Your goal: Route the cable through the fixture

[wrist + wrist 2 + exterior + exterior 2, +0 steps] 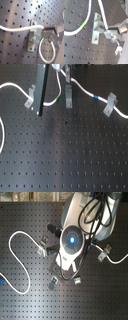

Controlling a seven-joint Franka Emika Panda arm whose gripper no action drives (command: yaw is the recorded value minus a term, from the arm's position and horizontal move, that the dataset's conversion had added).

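Your gripper (108,32) pinches the cable (102,12) right beside the fixture (96,28) in the second wrist view. In the second exterior view, the arm (72,239) hides both.

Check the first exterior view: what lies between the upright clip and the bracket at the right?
In the first exterior view, the cable spans the perforated board between the fixture and the slanted bracket, its blue band about midway. Nothing else lies there.
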